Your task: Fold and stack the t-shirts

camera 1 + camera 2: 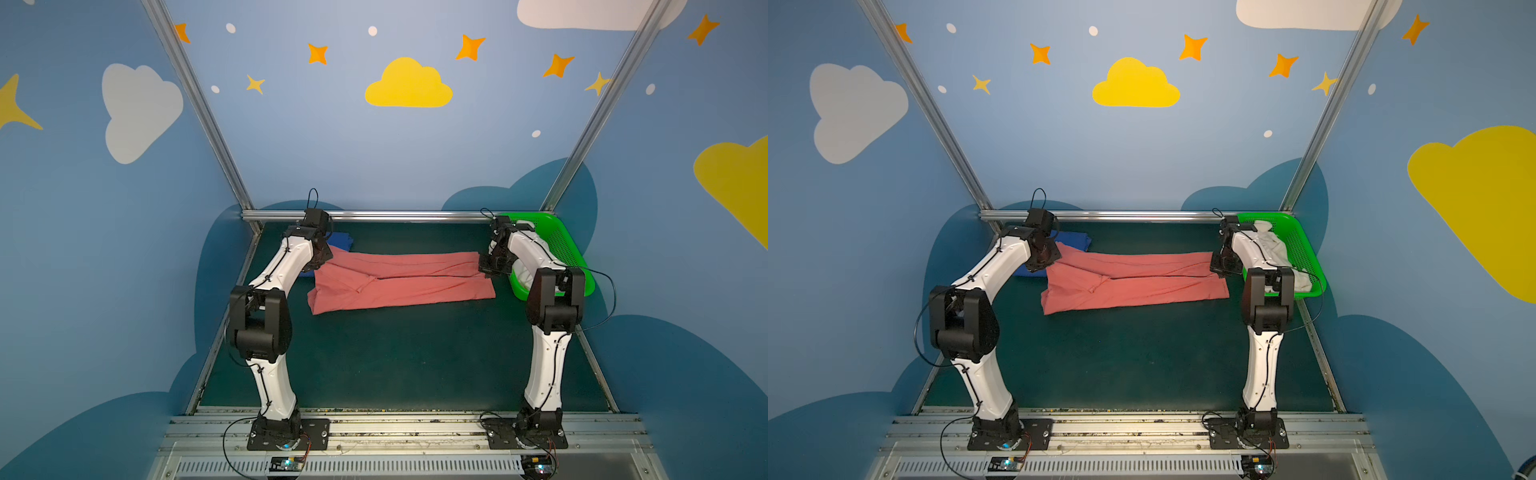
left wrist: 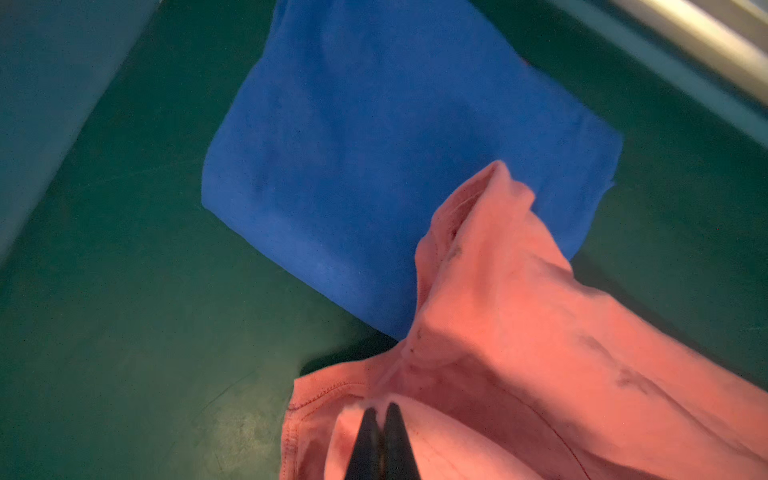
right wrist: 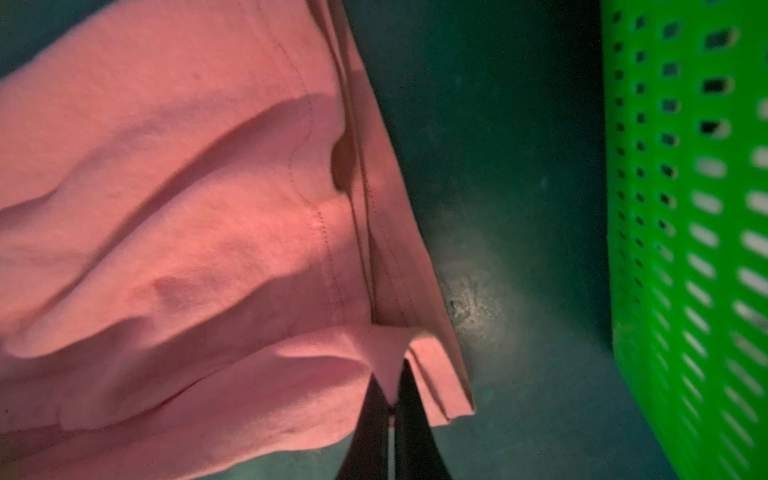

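Between the two grippers, the pink shirt (image 1: pixel 399 278) lies across the mat (image 1: pixel 395 361) as a long, creased band. Its far edge is drawn out from one gripper to the other.

The left gripper (image 2: pixel 381 409) has its fingers pressed together on a raised fold of this shirt, close to a stitched hem. The right gripper (image 3: pixel 392 386) is likewise closed, with a pinch of the shirt's hemmed corner caught between its fingers, and the layered edge of the cloth hangs just beside them.

Just beyond the left gripper, the blue shirt (image 2: pixel 374 145) lies flat on the mat as a folded rectangle. A ridge of the pink shirt runs from the fingers up onto its near corner, so the two shirts overlap there.

On the outer side of the right gripper stands the basket (image 3: pixel 685 208). It is near but apart, with a strip of bare mat between its mesh wall and the pink shirt's edge. In both top views the white shirt (image 1: pixel 1273 245) lies crumpled inside the basket, partly hidden behind the right arm. The basket sits in the far corner of the mat, against the metal rail (image 1: pixel 395 215).
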